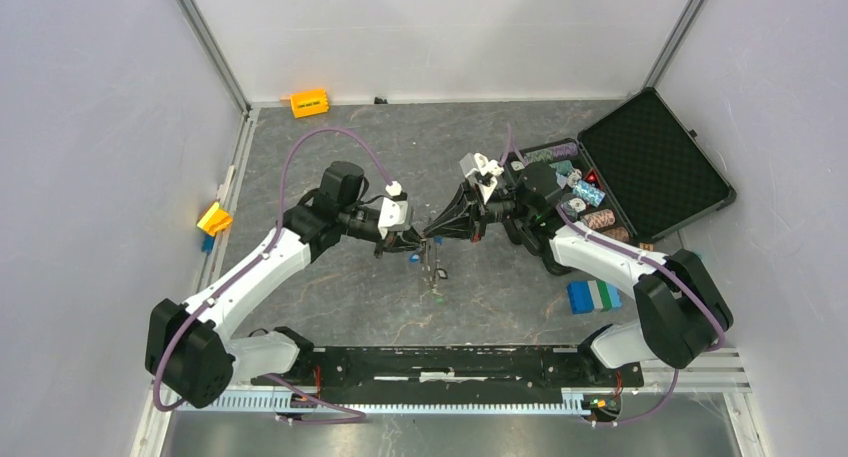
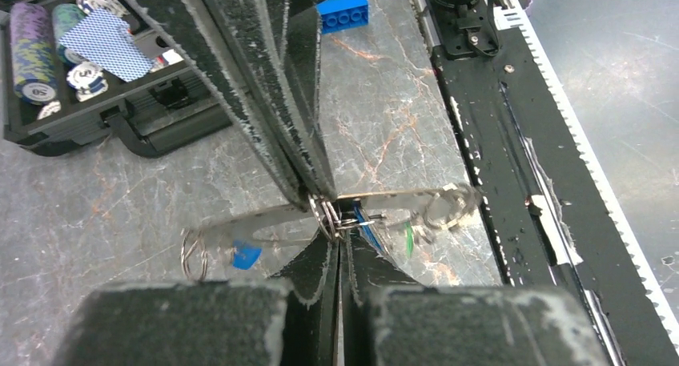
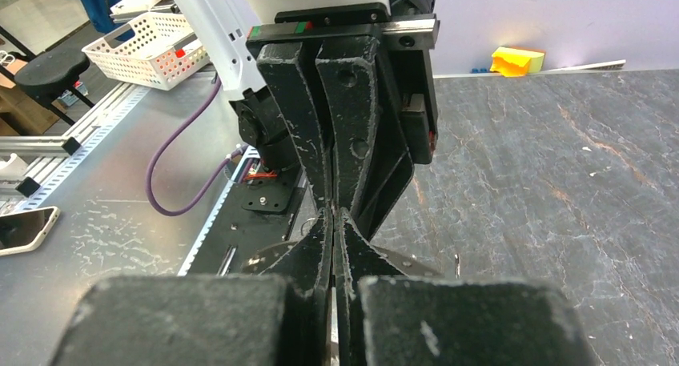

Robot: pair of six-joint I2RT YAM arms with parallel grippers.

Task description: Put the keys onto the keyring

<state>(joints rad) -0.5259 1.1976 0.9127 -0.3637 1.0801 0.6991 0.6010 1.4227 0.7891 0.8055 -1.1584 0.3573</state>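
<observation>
Left wrist view: the thin silvery-grey metal keyring (image 2: 326,215) shows as a few wire coils just where the two claw tips meet, above the middle of the grey marbled desk (image 2: 104,214). The right claw (image 2: 316,191) reaches in from the top of that view, jaws fully closed, apparently nipping those coils. The left claw (image 2: 338,250) is closed too, its tip against the same knot; which piece it pinches I cannot tell. The small flat silver keys (image 2: 268,222), tagged blue and green, stretch crosswise to both claws, towards the desk's near and far edges. Any threading probably has to run along the claws' shared line.
</observation>
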